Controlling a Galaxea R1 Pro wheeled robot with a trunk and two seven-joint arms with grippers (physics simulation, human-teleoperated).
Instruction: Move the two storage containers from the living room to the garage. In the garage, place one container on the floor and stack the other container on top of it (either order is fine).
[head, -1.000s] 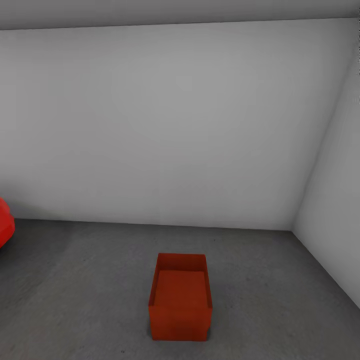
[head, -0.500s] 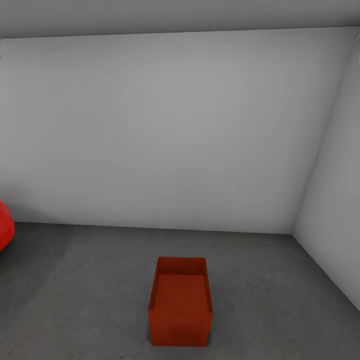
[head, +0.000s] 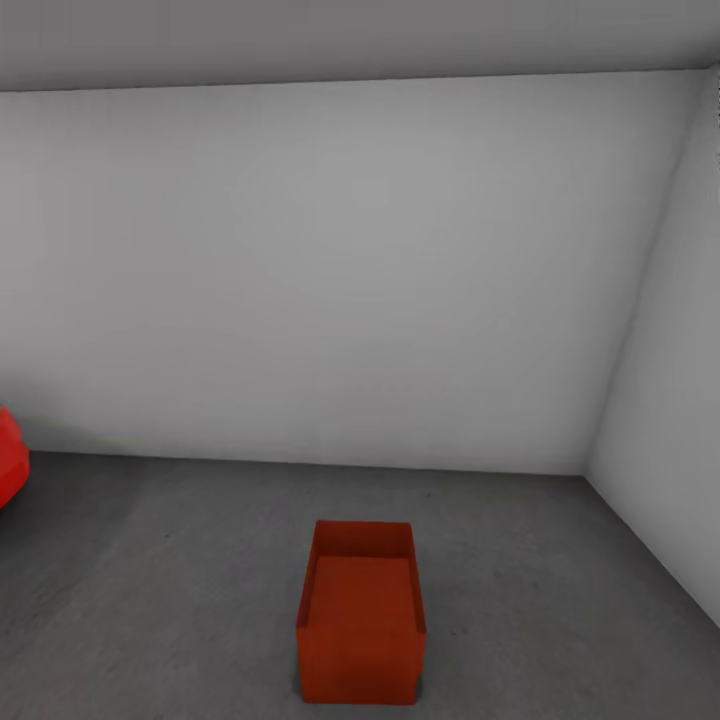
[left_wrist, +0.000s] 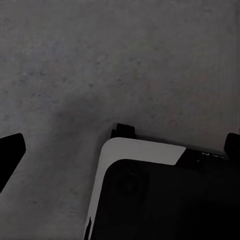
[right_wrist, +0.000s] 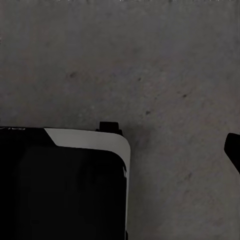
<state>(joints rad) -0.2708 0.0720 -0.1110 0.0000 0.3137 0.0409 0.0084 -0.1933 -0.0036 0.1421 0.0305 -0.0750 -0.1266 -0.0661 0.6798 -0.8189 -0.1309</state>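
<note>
Container (head: 360, 610): a red-orange open-top bin standing upright and square on the dark floor, straight ahead of the robot. A raised inner level and a faint seam across the front wall hint at one bin sitting in another, but I cannot tell for sure.
Container against the pincers: its place relative to either pincer cannot be told.
Floor (head: 180, 560): dark grey and matte like concrete. It lies below both pincers, out past their fingertips, and carries the bin.
Left pincer (left_wrist: 121, 148): spread wide, one black fingertip (left_wrist: 10, 151) at one edge of the left wrist view and the other at the opposite edge, with nothing between them.
Right pincer (right_wrist: 120, 150): one black fingertip (right_wrist: 233, 150) shows at the edge of the right wrist view. The other is lost against dark bodywork, so I cannot tell whether it is wide or narrow.
Robot body (left_wrist: 150, 200): a black casing with a white rounded rim, under the left pincer and between it and the floor. A like piece sits under the right pincer.
Red shape (head: 10, 455): a bright red rounded thing cut off by the left edge of the head view, well apart from the bin. What it is I cannot tell.
Walls (head: 330, 270): plain pale grey behind the bin, meeting a side wall in a corner to the right.
</note>
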